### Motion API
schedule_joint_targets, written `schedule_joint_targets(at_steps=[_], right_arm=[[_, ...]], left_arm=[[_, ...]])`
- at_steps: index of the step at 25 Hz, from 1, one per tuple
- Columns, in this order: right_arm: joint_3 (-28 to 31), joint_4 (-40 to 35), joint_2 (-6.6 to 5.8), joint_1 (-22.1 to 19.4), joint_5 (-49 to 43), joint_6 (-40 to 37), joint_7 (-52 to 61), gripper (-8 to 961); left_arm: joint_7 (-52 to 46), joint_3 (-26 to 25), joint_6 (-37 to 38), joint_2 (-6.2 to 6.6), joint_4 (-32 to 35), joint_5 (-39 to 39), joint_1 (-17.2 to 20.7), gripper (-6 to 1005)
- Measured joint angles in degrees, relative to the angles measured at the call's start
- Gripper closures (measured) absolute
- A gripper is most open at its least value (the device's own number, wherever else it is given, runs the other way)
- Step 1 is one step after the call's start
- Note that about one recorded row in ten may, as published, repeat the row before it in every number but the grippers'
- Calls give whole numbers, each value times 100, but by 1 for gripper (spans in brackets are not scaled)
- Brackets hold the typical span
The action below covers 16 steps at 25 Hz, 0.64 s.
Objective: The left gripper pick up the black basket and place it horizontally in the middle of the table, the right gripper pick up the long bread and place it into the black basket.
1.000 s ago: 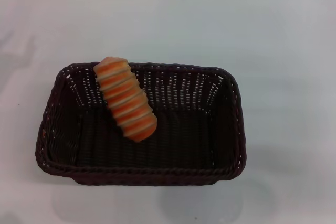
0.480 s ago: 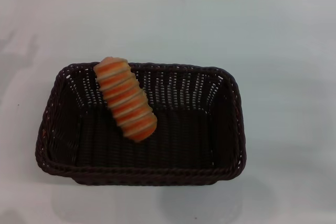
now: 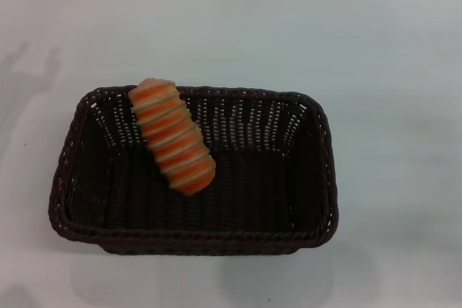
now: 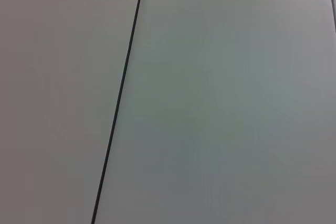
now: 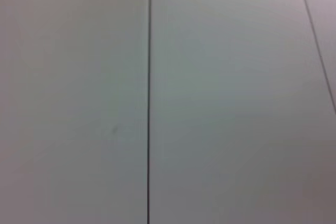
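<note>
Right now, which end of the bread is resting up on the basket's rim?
The far end of the bread, on the basket's back rim; its near end lies lower, inside the basket.

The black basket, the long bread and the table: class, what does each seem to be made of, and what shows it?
Black basket: woven wicker or plastic rattan, dark, slightly glossy; open weave, braided rim.
Long bread: baked dough or perhaps a replica; tan with orange ridged stripes.
Table: smooth white, faintly reflective; material unclear.

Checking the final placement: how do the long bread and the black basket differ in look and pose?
The long bread is small, tan with orange stripes; the black basket is large, dark woven wicker. The bread lies diagonally, one end propped on the far rim; the basket sits flat, lengthwise across the table. Both are oblong.
</note>
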Motion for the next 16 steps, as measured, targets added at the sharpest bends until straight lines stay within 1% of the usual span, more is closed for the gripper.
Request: schedule_joint_targets(at_steps=[3,8,16], right_arm=[[22,-80,-11,-56,0,-77,356,502],[-21,-149,-7,-118,-22,-211,392,502],[-123,-178,-4,-151,-77,-342,404,502]], left_arm=[[-2,7,-67,-6,77,1,-4,412],[-3,-33,-252,-9,160,1,23,412],[-7,-37,-297,-9,183,1,56,412]])
